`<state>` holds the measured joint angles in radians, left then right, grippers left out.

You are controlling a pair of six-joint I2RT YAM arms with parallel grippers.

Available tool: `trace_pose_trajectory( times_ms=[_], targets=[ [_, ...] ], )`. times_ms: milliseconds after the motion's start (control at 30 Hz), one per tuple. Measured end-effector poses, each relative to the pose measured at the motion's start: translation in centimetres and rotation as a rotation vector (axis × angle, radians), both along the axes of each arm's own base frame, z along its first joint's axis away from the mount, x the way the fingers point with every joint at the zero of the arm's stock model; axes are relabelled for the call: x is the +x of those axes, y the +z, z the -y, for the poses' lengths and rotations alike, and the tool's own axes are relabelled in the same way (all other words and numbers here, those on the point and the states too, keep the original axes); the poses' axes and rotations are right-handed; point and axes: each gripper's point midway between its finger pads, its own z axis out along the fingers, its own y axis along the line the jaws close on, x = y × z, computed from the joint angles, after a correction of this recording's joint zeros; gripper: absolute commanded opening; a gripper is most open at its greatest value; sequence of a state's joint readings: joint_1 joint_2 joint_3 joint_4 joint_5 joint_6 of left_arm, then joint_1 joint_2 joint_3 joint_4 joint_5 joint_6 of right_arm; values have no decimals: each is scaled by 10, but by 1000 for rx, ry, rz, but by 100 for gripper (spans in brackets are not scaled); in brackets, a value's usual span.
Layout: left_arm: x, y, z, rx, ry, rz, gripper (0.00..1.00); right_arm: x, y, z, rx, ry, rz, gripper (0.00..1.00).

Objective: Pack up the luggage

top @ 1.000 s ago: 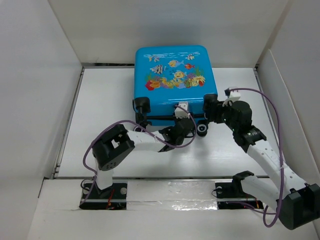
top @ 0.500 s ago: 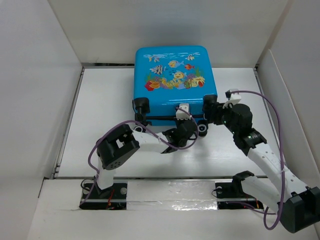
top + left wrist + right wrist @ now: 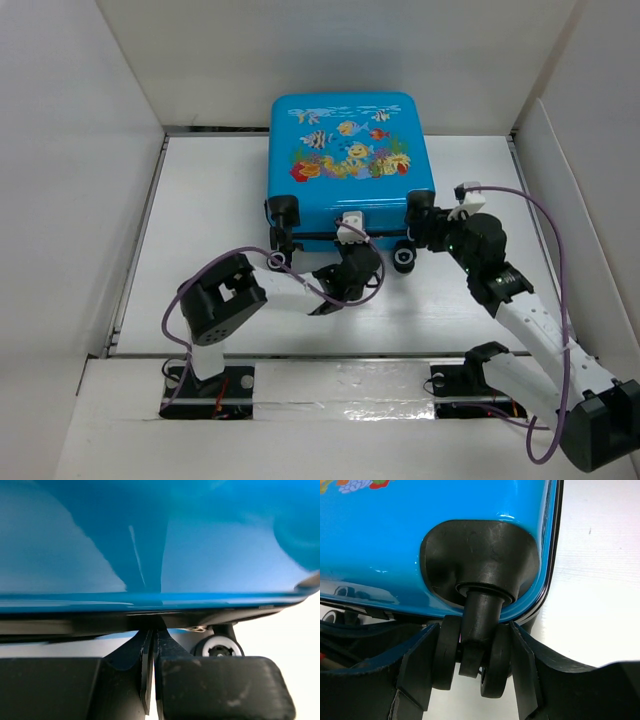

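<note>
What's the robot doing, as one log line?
left gripper: shut at near seam of bright blue fish-print hard-shell suitcase | right gripper: gripping black wheel

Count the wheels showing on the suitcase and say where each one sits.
4, all at the near end of the suitcase: left upper wheel, left lower wheel, right lower wheel, and right upper wheel gripped by the right gripper. None looks hidden.

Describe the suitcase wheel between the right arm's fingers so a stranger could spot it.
Find the blue fish-print suitcase lying flat on the white table. At its near right corner, a black twin wheel sticks out of a black socket. Only this wheel sits between the right arm's fingers.
</note>
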<state>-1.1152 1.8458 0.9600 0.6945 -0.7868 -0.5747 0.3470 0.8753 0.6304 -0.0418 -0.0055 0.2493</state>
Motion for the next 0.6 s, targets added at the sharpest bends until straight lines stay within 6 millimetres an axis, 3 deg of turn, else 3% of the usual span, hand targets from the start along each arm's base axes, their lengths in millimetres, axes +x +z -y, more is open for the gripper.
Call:
trace_pose_trajectory(
  times_ms=[300,433,467,600],
  targets=[
    [-10,21,-51,-11,74,52,0,-1,0,2,30,3,9,5],
    [-12,24,-51,-32,28,67,0,-1,0,1,34,7,12,7],
    [-12,25,-48,-33,14,70,0,-1,0,1,35,9,12,10],
    [-20,33,-20,-58,-68,78,6,-3,0,2,33,9,13,44]
  ],
)
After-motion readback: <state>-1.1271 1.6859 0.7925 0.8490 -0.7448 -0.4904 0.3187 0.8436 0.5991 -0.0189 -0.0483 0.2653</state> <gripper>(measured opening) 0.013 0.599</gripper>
